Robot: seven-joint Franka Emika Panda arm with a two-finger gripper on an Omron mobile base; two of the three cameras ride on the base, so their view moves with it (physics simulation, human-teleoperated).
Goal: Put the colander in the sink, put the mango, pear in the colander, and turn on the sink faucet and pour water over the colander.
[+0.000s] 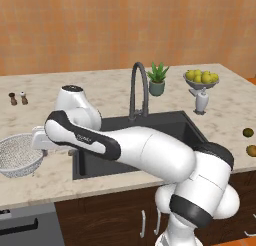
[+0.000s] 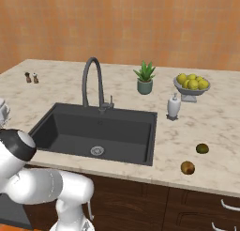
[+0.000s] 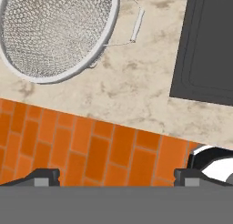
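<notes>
With our gripper [image 3: 116, 176] spread wide above the counter [image 3: 136, 86], we should centre the jaws over the near rim of the colander [image 3: 54, 29], sitting left of the sink [image 1: 145, 135], before descending to pinch it.

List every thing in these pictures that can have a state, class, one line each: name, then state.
colander: empty, upright on the counter left of the sink.
sink: empty, dry.
sink faucet: off, no stream.
gripper: open, holding nothing, near the colander.
fruit bowl: full of yellow fruit.
</notes>
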